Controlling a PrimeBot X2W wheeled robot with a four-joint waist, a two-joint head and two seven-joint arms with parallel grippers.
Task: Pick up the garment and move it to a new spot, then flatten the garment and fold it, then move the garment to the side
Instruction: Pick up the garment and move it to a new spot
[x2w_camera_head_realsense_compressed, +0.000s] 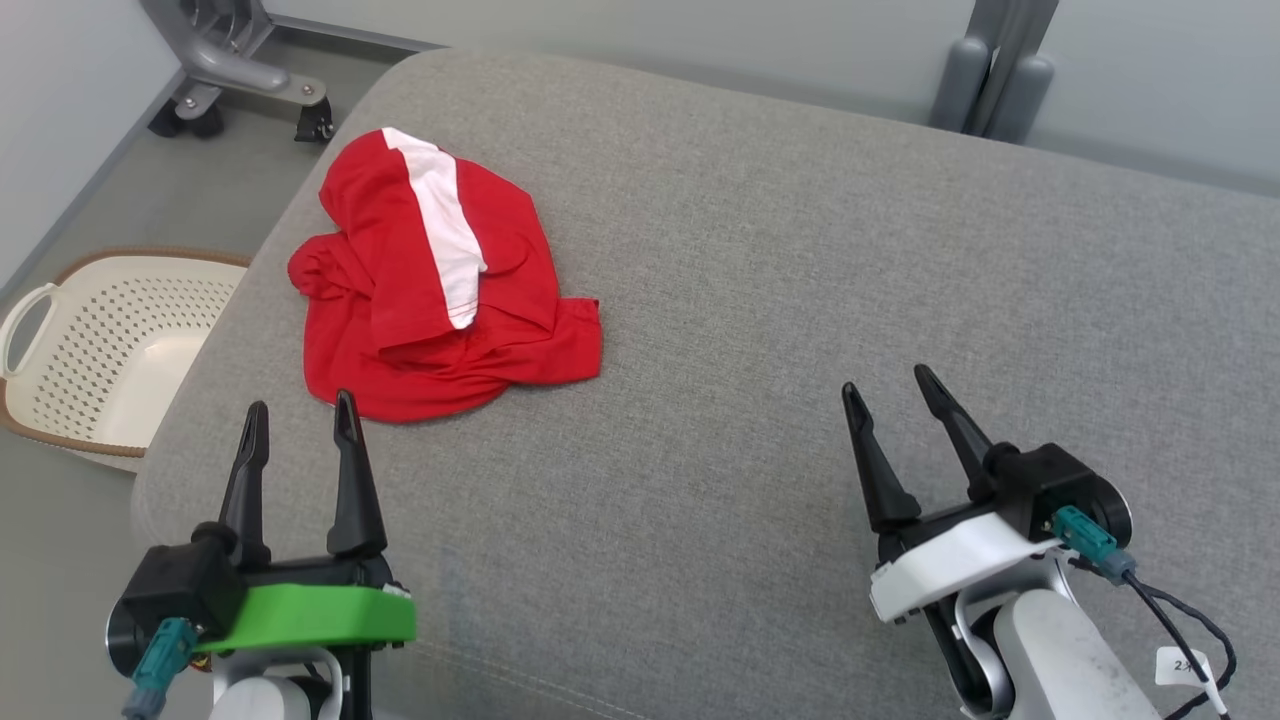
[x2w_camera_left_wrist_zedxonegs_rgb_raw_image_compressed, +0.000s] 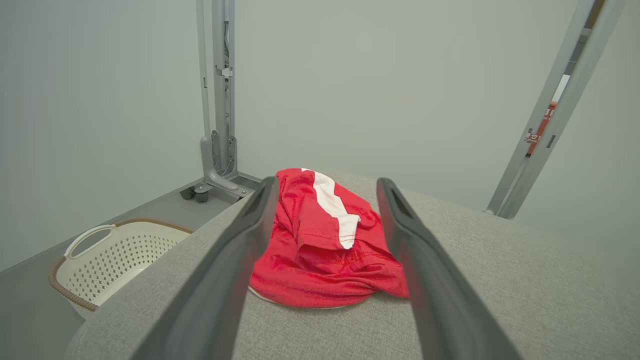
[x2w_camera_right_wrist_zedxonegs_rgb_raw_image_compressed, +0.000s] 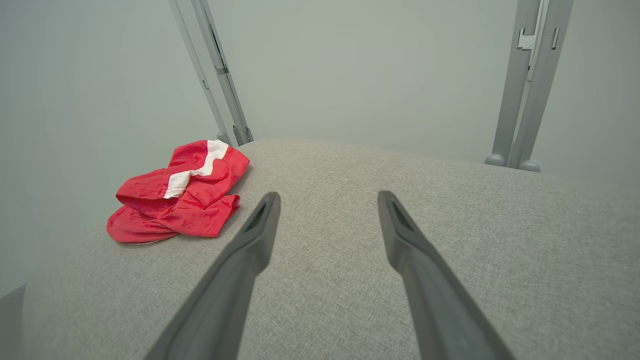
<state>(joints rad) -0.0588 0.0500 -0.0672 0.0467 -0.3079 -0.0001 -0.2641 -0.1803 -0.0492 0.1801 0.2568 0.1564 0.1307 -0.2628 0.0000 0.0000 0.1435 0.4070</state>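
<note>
The garment (x2w_camera_head_realsense_compressed: 440, 290) is red with a white stripe and lies crumpled near the far left corner of the grey padded surface (x2w_camera_head_realsense_compressed: 760, 300). My left gripper (x2w_camera_head_realsense_compressed: 301, 410) hovers open just in front of its near edge, nothing between the fingers. In the left wrist view the garment (x2w_camera_left_wrist_zedxonegs_rgb_raw_image_compressed: 325, 245) lies straight ahead between the open fingers (x2w_camera_left_wrist_zedxonegs_rgb_raw_image_compressed: 250, 225). My right gripper (x2w_camera_head_realsense_compressed: 885, 380) stands open over bare cushion at the lower right, well away from the cloth. In the right wrist view the garment (x2w_camera_right_wrist_zedxonegs_rgb_raw_image_compressed: 180, 195) sits off to the left of the gripper (x2w_camera_right_wrist_zedxonegs_rgb_raw_image_compressed: 327, 197).
A cream perforated basket (x2w_camera_head_realsense_compressed: 110, 350) stands on the floor to the left of the surface, also in the left wrist view (x2w_camera_left_wrist_zedxonegs_rgb_raw_image_compressed: 115, 255). A grey wheeled stand base (x2w_camera_head_realsense_compressed: 235, 70) is at the back left, and grey posts (x2w_camera_head_realsense_compressed: 995, 80) at the back right.
</note>
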